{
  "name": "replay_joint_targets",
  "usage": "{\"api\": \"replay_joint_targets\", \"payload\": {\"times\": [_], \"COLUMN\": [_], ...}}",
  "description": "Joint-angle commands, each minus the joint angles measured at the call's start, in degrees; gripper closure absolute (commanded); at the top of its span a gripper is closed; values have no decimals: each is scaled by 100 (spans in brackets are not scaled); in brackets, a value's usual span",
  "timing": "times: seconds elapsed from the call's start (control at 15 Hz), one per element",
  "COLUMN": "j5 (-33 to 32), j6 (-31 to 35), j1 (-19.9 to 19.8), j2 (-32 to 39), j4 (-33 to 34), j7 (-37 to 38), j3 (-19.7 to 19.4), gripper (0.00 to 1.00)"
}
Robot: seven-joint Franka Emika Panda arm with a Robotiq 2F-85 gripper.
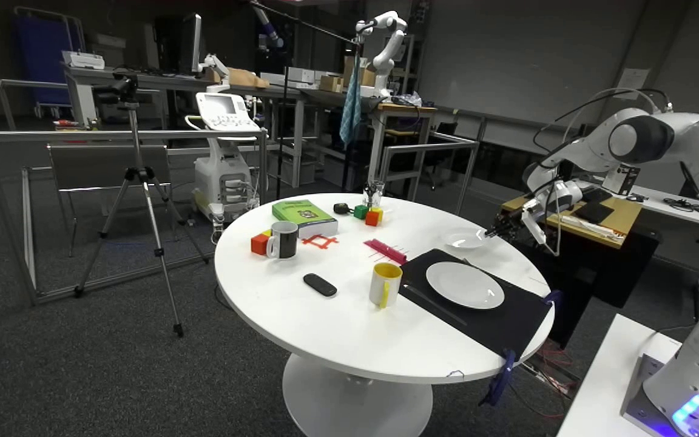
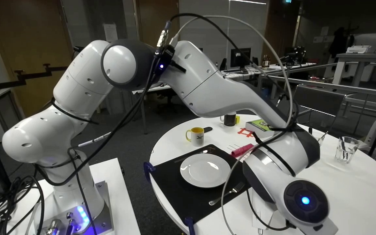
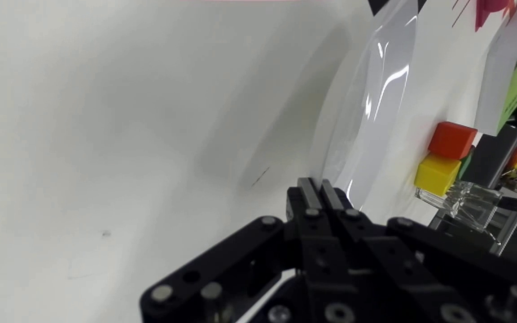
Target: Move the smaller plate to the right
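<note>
Two mugs (image 1: 378, 284), one larger plate (image 1: 465, 284), one smaller plate (image 1: 463, 240), which the gripper (image 3: 316, 183) pinches by its rim; the wrist view's top edge cuts that plate off.

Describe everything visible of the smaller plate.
The smaller plate is plain white, round and shallow, its glossy, ceramic-looking surface catching bright highlights in the wrist view. Nothing shows on it. In an exterior view it appears just beyond the black mat. Its rim is pinched in the gripper. Whether it also touches the white table can't be told.
</note>
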Motion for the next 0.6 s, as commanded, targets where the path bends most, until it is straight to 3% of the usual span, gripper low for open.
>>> {"api": "replay_joint_targets", "payload": {"times": [0.0, 0.53], "j5": [215, 308], "j6": [207, 227], "j1": [4, -17], "j2": [148, 437], "j4": [277, 626], "j7": [180, 289], "j3": [90, 166], "gripper": [99, 99]}}
